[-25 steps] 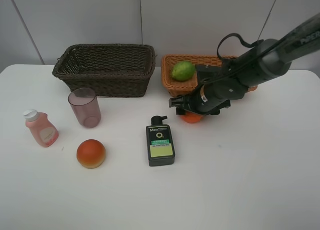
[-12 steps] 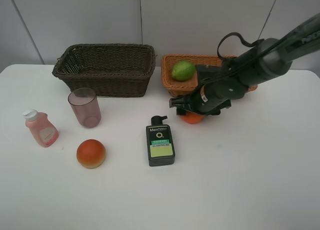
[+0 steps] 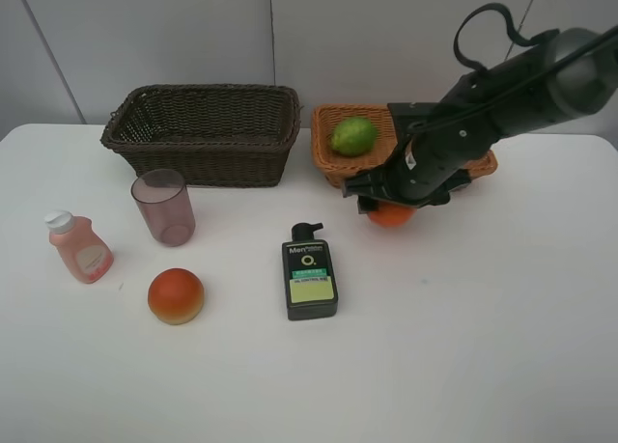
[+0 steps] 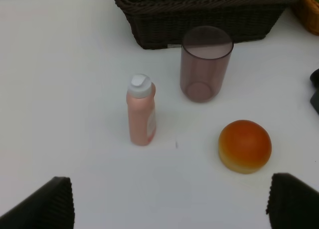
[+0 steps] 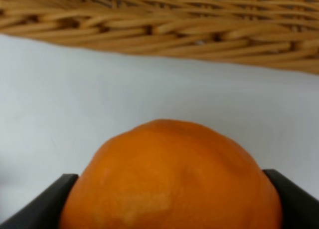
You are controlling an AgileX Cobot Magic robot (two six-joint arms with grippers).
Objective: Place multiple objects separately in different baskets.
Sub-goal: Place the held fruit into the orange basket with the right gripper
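Note:
My right gripper [image 3: 389, 207] is shut on the orange tangerine [image 3: 392, 215] and holds it just in front of the light orange-tan basket [image 3: 329, 166]. In the right wrist view the tangerine [image 5: 169, 174] fills the space between the dark fingers [image 5: 44, 201], with the basket's wall [image 5: 159, 19] behind it. The green lime [image 3: 353, 135] lies in that basket. The dark brown basket [image 3: 203, 155] stands at the back left. The purple cup [image 3: 163, 207], pink bottle [image 3: 79, 248], red-orange fruit [image 3: 176, 295] and pump bottle [image 3: 309, 275] stay on the table. My left gripper [image 4: 169, 205] is open, in front of the pink bottle [image 4: 141, 111], cup [image 4: 205, 64] and fruit [image 4: 244, 145].
The white table [image 3: 463, 346] runs wide to the front and right. A grey wall stands close behind both baskets. The pump bottle lies flat a short way left and in front of the held tangerine.
My right gripper has lifted the tangerine a little and carried it to the right, along the front of the light basket. Nothing else has moved.

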